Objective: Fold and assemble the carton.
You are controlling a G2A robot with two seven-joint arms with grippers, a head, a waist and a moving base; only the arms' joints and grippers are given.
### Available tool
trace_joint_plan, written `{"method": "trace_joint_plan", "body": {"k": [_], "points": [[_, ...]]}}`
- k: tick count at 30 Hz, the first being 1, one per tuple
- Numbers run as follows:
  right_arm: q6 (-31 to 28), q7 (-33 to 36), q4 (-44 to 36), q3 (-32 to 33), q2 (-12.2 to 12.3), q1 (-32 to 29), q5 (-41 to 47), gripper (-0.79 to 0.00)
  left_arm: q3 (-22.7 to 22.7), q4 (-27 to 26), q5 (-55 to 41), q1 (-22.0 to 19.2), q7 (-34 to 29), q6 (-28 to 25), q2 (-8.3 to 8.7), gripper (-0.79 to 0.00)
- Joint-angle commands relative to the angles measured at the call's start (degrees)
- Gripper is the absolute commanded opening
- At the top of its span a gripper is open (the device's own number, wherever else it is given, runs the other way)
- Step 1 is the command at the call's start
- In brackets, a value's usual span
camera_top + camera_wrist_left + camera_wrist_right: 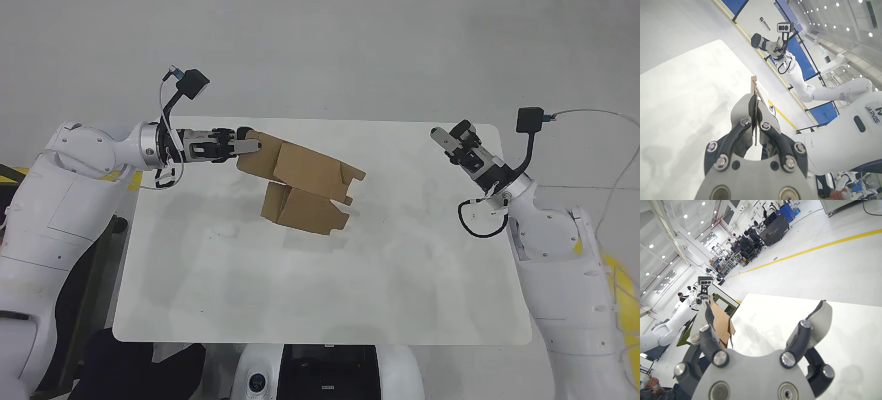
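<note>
Carton (305, 185) over table: the white, round-cornered table (400, 280) is the largest thing in the top view, and the brown cardboard carton hangs above its left half, toward the far edge. The carton is not yet a box. One flat panel runs out level from the left gripper, and a second section with notched flaps drops below it toward the tabletop. Whether that lower edge touches the table cannot be told. In the left wrist view the carton (754, 83) shows edge-on as a thin strip rising past the fingertips. In the right wrist view it (721, 319) shows as a broad brown sheet with a loose flap at the table's far side.

The left gripper (245, 145) is at the table's far left corner, its claw pinched narrow on the carton's end. The wrist view shows the left gripper's (755, 102) dark pads pressed against both faces of the board. The right gripper (447, 135) is over the far right corner, well apart from the carton. Its own view shows its (764, 309) claw spread wide and holding nothing.
</note>
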Motion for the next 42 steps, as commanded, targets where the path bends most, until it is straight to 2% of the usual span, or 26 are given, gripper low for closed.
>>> {"method": "trace_joint_plan", "body": {"k": [1, 5, 15, 21, 27, 39, 41, 42], "points": [[0.0, 0.0, 0.0, 0.0, 0.0, 0.0, 0.0, 0.0, 0.0, 0.0, 0.0, 0.0, 0.0, 0.0, 0.0, -0.785], [0.03, 1.84, 0.52, -1.66, -0.12, 0.18, 1.08, 0.0, 0.18, -0.76, 0.7, 0.63, 1.31, 1.33, -0.11, -0.785], [-3.1, 12.34, 11.21, -10.92, -1.14, 9.31, 3.92, 0.0, 3.59, 2.86, -0.77, -0.72, 1.18, 3.5, -2.22, -0.785], [-7.57, 18.5, 17.69, -16.55, -2.12, 12.96, 9.47, 0.0, 4.94, 6.58, -6.7, -2.57, -1.73, 3.51, -3.7, -0.785], [-12.84, 24.2, 22.33, -21.36, -3.16, 15.77, 16.21, 0.0, 6.2, 9.1, -7.39, -4.83, -1.81, 3.82, -5.19, -0.785], [-18.18, 29.93, 27.19, -26.97, -4.67, 19.76, 24.94, 0.0, 7.12, 12.26, -9.07, -6.87, -2.13, 3.99, -7.38, -0.785], [-18.76, 30.39, 27.96, -27.47, -4.85, 20.2, 26.27, -0.16, 6.95, 12.91, -9.66, -6.98, -2.52, 3.86, -7.61, -0.785], [-19.13, 30.59, 28.34, -27.67, -4.93, 20.36, 27.1, -0.36, 6.82, 13.33, -9.99, -7.04, -2.7, 3.84, -7.71, -0.785]]}}
